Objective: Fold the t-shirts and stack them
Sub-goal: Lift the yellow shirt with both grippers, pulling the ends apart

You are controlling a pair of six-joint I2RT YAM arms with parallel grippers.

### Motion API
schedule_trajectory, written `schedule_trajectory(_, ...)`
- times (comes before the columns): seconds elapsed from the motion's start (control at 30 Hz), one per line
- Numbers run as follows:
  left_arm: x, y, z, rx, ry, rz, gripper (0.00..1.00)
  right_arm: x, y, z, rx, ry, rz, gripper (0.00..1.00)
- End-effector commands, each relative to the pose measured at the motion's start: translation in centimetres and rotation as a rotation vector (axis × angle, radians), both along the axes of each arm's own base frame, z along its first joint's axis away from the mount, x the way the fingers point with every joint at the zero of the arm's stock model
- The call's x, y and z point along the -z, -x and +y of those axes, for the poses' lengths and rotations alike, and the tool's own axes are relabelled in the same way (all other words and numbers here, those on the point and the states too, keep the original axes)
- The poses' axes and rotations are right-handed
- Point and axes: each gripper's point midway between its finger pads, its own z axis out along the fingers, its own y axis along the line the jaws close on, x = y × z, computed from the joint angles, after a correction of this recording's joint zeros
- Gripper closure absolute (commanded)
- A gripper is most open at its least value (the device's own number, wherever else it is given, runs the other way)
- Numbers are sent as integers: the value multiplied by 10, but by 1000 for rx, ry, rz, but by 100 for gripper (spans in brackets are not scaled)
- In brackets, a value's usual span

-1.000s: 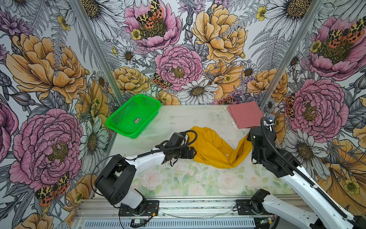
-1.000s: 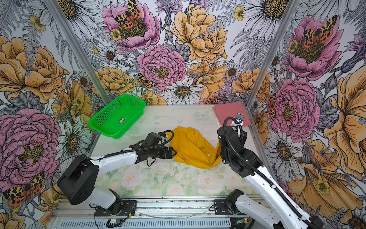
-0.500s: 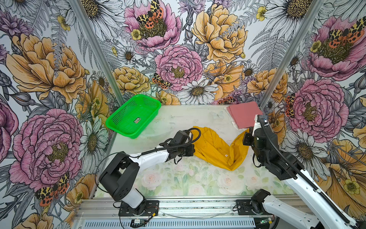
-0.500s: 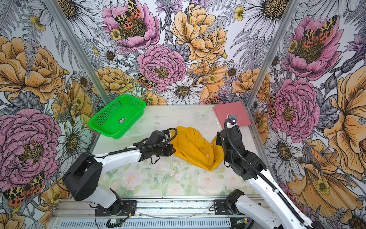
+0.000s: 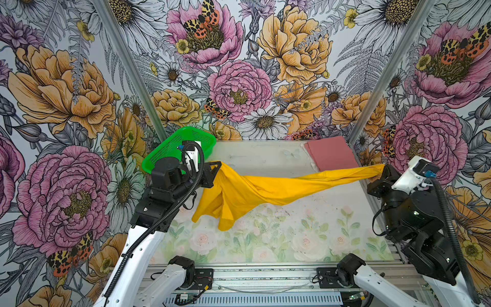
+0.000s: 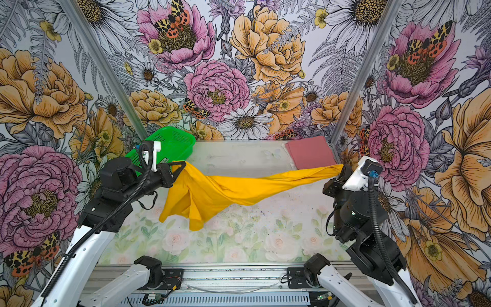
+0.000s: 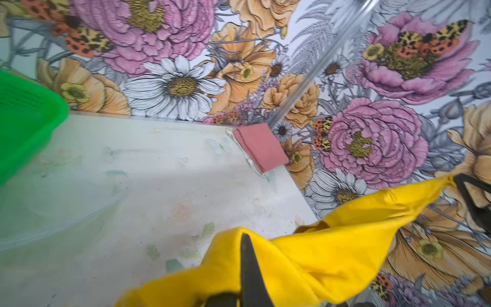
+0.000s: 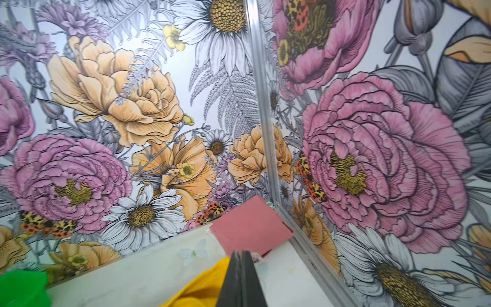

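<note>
With my left gripper (image 5: 218,167) newly clamped and my right gripper (image 5: 383,169) pinching the far end, the mustard-yellow t-shirt (image 5: 265,189), no longer bunched, hangs stretched from 9 to 3 o'clock, ready to spread for folding

The mustard-yellow t-shirt (image 5: 265,190) (image 6: 225,191) is hanging in the air, stretching crosswise as a taut, twisted band and drooping in loose folds at its left end. The dusty-pink t-shirt (image 5: 330,154) (image 6: 310,152) is lying folded into a flat rectangle in the far right corner of the table (image 5: 265,159). In both top views the yellow band's right end is crossing its near edge.
</note>
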Motion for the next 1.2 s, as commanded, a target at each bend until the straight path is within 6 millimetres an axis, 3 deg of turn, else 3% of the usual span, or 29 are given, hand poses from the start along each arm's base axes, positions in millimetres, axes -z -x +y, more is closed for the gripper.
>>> schedule_trajectory(0.0,45,-10,3,23,-14,180,100,38,-27,1,126,82,150,100)
schedule_trajectory(0.1,41,-11,-8,74,-9,175,100,55,-44,22,29,35,185,100)
schedule_trajectory(0.23,14,1,-19,138,-3,79,100,57,-54,37,-46,36,200,100)
schedule_trajectory(0.4,-13,16,-25,192,18,-1,100,45,-50,32,-33,24,168,100)
schedule_trajectory(0.7,-38,6,-5,105,37,-77,100,13,-51,30,-30,50,104,100)
schedule_trajectory(0.87,-53,17,-10,144,58,-129,100,13,-49,28,-25,48,93,100)
schedule_trajectory(1.0,-52,29,-10,159,52,-153,100,17,-51,31,-39,39,94,100)
schedule_trajectory(1.17,-26,19,-10,147,65,-83,100,17,-58,40,-82,51,92,100)
